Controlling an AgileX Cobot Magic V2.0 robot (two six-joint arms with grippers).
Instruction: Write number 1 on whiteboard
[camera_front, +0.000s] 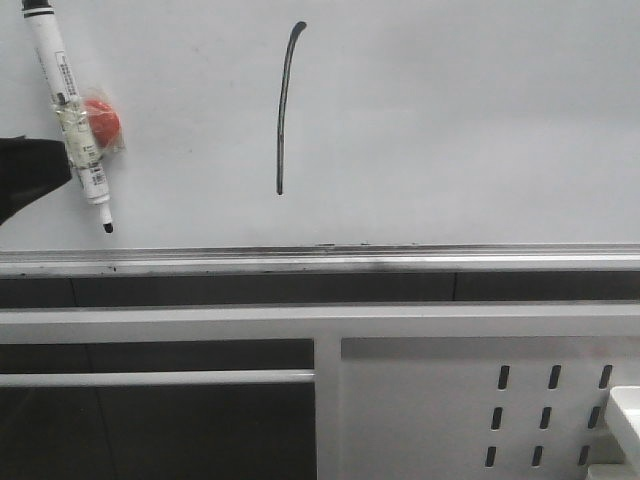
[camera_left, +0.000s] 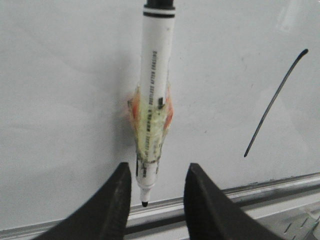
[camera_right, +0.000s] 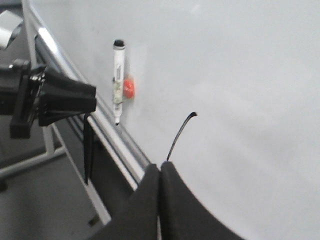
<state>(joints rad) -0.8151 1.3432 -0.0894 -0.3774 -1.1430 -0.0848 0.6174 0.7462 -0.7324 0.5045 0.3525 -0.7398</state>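
Left gripper: fingers spread wide, nothing between them; it sits just off the lower end of the marker, not touching. Marker is stuck to the whiteboard by a red magnet taped to its barrel, tip down, cap end up, slightly tilted. Barrel print too small and blurred to read. Right gripper: fingers pressed together, holding nothing. The number 1 sits on the whiteboard, to the right of the marker and well apart from it, its foot above the silver rail. No other legible writing.
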